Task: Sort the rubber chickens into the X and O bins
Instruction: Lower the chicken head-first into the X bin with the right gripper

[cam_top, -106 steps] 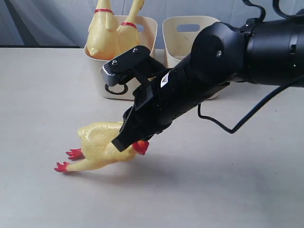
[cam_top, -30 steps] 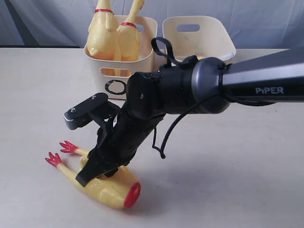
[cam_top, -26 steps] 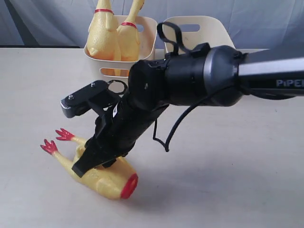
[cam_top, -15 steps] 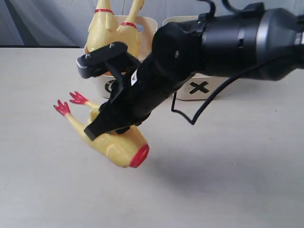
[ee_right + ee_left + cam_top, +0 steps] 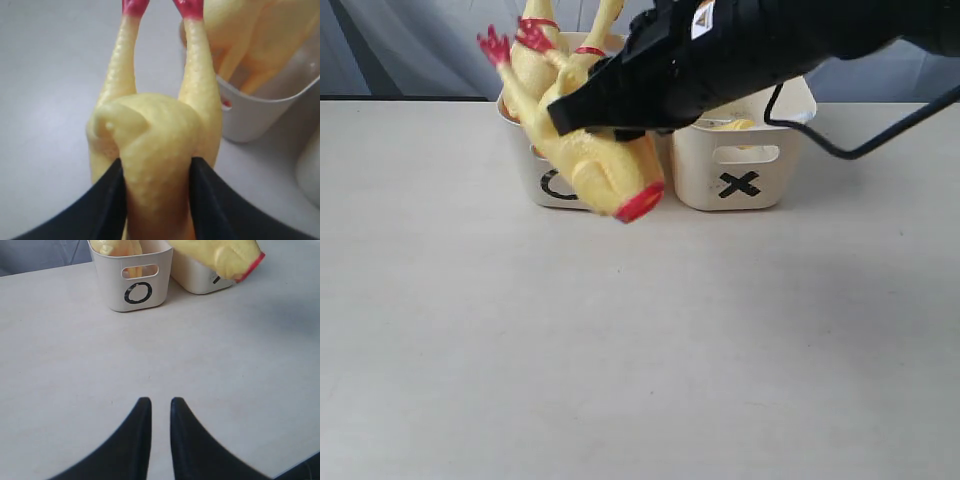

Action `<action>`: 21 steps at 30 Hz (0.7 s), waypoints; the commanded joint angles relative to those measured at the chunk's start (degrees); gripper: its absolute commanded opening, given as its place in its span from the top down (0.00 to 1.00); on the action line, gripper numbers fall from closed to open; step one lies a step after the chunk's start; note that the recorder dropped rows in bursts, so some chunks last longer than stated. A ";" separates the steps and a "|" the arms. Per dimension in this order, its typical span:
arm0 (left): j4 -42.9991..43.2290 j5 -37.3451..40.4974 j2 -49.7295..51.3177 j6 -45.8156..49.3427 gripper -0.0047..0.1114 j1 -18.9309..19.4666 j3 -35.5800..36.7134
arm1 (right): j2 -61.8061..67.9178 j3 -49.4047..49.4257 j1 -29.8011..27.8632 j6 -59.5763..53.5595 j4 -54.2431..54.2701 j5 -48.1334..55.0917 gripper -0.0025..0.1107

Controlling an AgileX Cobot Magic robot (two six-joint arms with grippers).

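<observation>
**Headless chicken aloft, X bin off to its right**

Nearest, the pale counter [image 5: 640, 380] lies bare. High over it, the left arm's fingers [image 5: 137, 440] stand a little apart with a narrow gap between them and nothing in it. They are well back from the bins.

Further in, the right arm's fingers [image 5: 102, 210] are clamped on either side of the headless rubber chicken [image 5: 598, 160] and hold it clear of the counter. In the exterior view its long axis slants from the red feet [image 5: 515, 38] at upper left down to the red neck end [image 5: 640, 205]. The legs point away from the fingers.

Behind it is the O bin [image 5: 525, 160], with two whole chickens [image 5: 117, 246] standing in it. The X bin [image 5: 740, 185] sits just to the right and has a small yellow piece [image 5: 732, 125] at its rim.

The right arm has the load. If it belongs in X, the carry goes rightward.
</observation>
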 commanded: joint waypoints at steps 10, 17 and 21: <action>0.22 0.17 -0.39 -0.03 0.84 -0.03 0.21 | 2.89 -0.37 -12.89 12.02 -11.59 -19.54 0.99; 0.12 0.17 -0.39 -0.03 0.84 -0.03 0.21 | 6.91 -0.37 -16.37 12.02 -10.83 -27.95 0.99; 0.12 0.17 -0.39 -0.03 0.84 -0.03 0.21 | 10.52 -0.37 -17.18 11.81 -10.83 -32.69 0.99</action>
